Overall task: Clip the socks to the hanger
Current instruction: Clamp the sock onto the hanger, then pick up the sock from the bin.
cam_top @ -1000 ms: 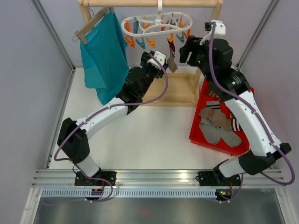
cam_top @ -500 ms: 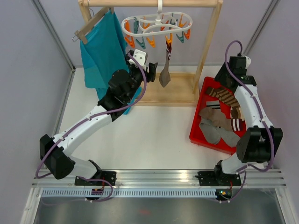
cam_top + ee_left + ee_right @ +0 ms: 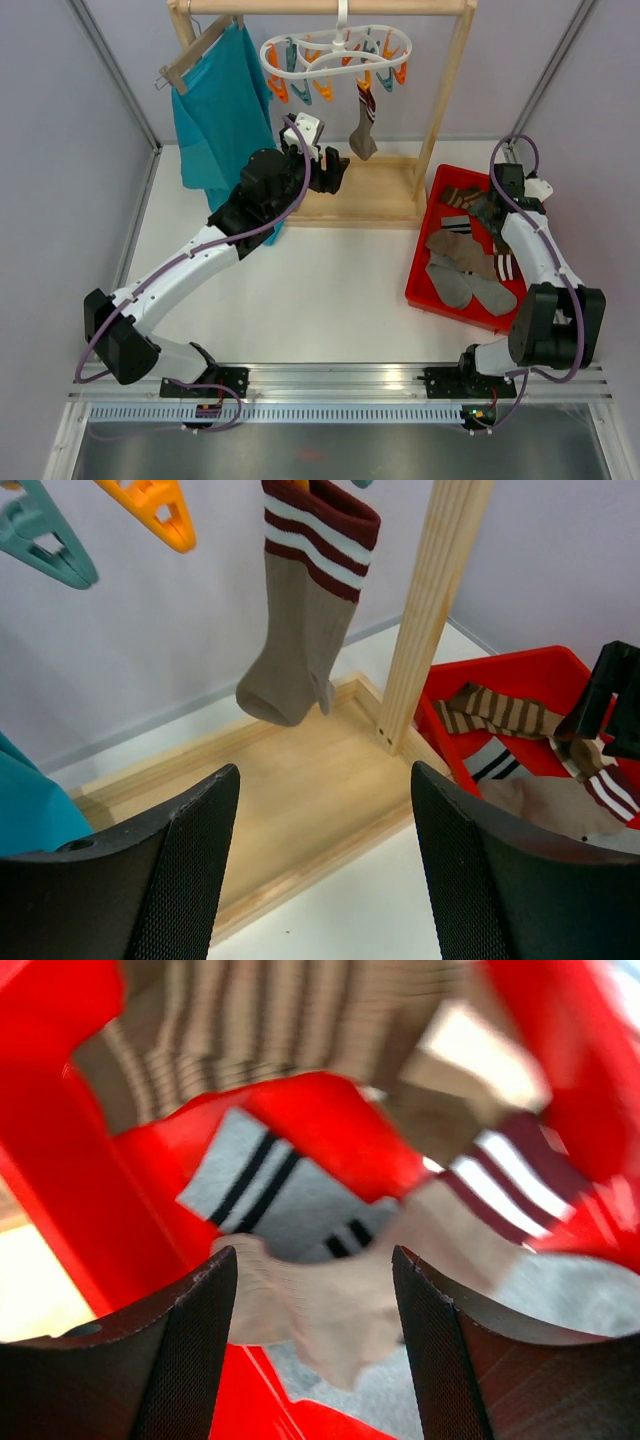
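Observation:
The white looped hanger (image 3: 330, 45) with orange and teal clips hangs from the wooden rail. One taupe sock with dark red and white stripes (image 3: 362, 125) hangs clipped from it; it also shows in the left wrist view (image 3: 300, 610). Several more socks (image 3: 465, 260) lie in the red bin (image 3: 425, 275). My left gripper (image 3: 335, 172) is open and empty, below and left of the hanging sock. My right gripper (image 3: 495, 215) is open, low over the socks in the bin; a taupe sock (image 3: 340, 1300) lies between its fingers, blurred.
A teal shirt (image 3: 220, 120) on a wooden hanger hangs at the rail's left. The wooden rack's base (image 3: 365, 195) and right post (image 3: 445, 100) stand between my arms. Grey walls close in the sides and back.
My right arm has dropped from the hanger down into the red bin. My left gripper let go of the hanging sock, drew back left, then moved a little right.

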